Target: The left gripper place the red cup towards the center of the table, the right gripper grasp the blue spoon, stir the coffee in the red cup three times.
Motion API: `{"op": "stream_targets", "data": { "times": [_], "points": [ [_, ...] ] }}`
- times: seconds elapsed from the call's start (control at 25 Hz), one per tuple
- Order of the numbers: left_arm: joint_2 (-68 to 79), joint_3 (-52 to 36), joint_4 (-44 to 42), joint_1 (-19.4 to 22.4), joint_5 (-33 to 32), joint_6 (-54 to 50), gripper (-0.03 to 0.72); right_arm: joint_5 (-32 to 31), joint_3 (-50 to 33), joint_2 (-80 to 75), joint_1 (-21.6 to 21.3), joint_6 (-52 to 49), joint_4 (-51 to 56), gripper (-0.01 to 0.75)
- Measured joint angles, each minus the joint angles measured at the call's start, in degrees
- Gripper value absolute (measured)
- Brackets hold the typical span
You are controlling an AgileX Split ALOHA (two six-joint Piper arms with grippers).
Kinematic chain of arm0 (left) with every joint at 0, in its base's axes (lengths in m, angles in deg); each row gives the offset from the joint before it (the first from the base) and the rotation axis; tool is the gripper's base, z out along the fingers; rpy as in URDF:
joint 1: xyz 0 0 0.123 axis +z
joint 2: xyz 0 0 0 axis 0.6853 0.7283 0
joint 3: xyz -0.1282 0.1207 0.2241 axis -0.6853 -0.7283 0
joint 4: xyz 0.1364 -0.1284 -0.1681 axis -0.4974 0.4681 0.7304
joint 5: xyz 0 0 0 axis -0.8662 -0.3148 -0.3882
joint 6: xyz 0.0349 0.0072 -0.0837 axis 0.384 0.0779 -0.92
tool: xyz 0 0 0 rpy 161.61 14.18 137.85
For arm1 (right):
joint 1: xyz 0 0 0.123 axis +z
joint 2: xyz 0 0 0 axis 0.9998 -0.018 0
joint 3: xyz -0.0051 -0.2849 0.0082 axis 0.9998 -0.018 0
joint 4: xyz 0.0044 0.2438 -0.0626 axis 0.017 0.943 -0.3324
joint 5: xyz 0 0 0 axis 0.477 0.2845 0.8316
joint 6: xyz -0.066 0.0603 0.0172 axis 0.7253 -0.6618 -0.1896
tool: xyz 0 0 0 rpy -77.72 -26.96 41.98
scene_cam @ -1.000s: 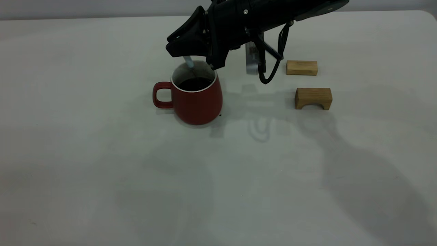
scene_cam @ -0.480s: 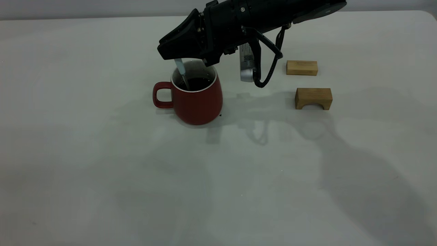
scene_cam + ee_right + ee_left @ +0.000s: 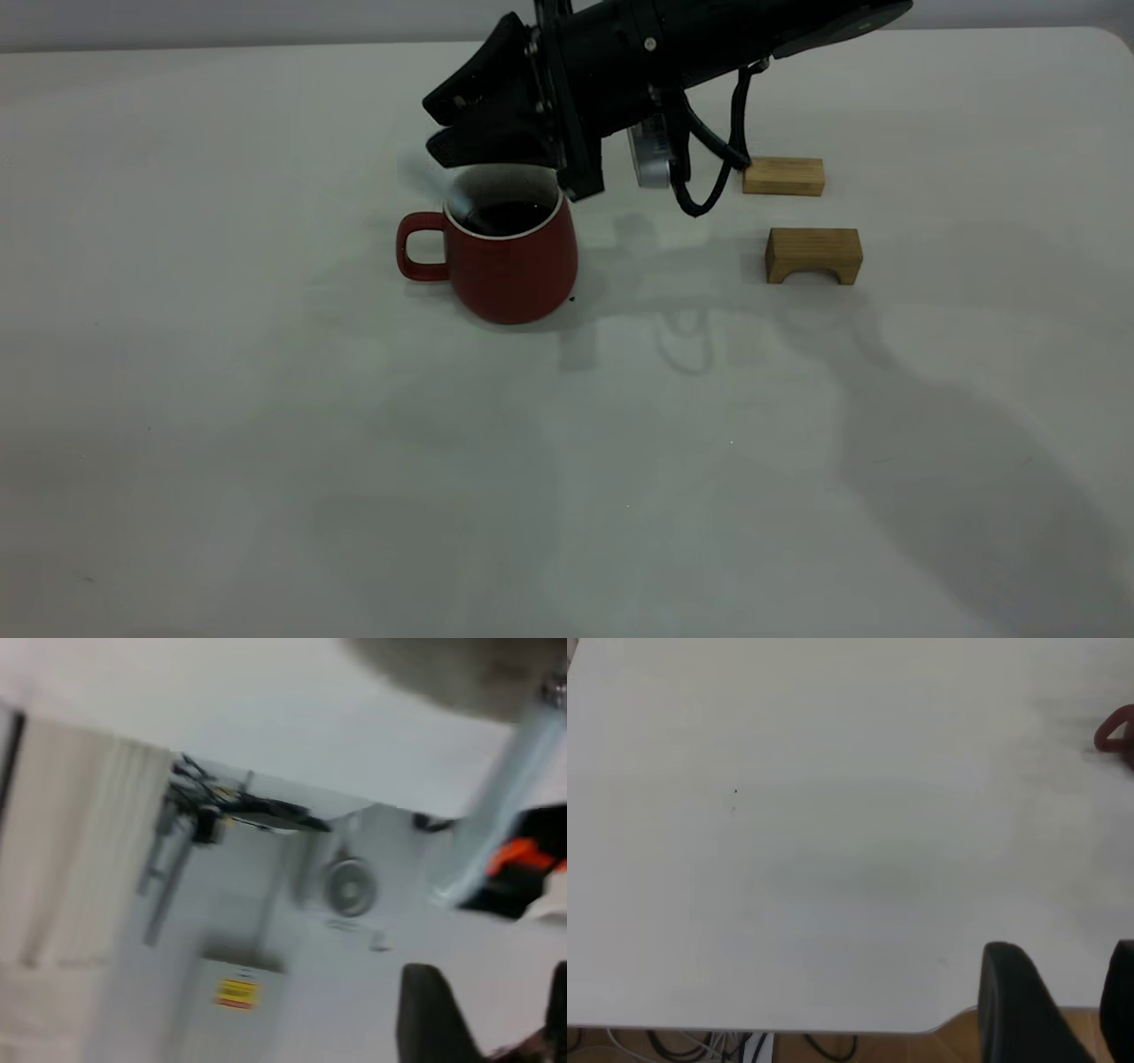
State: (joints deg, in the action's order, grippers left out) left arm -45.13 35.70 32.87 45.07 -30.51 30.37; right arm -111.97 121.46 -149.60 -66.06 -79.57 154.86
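Note:
The red cup [image 3: 509, 266] stands upright near the middle of the table [image 3: 266, 443], handle to the left, with dark coffee [image 3: 505, 215] inside. My right gripper [image 3: 431, 124] hovers just above the cup's far rim, opening near the blue spoon. The spoon is a pale blur at the cup's left rim in the exterior view. In the right wrist view the spoon [image 3: 500, 806] is a blurred pale blue bar beyond the fingers [image 3: 434, 1019]. My left gripper [image 3: 1067, 970] is open and empty over the table's edge, far from the cup's handle [image 3: 1116, 734].
Two wooden blocks lie right of the cup: a flat one [image 3: 783, 175] and an arch-shaped one [image 3: 813, 255]. The right arm's cable [image 3: 700, 177] dangles between the cup and the blocks. The table's near half holds only shadows.
The right gripper swung left over the cup, then back right, and rolled its wrist. The spoon, seen dipping into the coffee earlier, is now a pale blur at the cup's left rim. The cup has not moved.

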Motion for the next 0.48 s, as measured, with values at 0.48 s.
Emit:
{"op": "stream_targets", "data": {
  "times": [0.48],
  "points": [
    [0.0,0.0,0.0,0.0,0.0,0.0,0.31,-4.5,0.0,22.79,0.0,7.06,-38.99,0.434]
  ]
}}
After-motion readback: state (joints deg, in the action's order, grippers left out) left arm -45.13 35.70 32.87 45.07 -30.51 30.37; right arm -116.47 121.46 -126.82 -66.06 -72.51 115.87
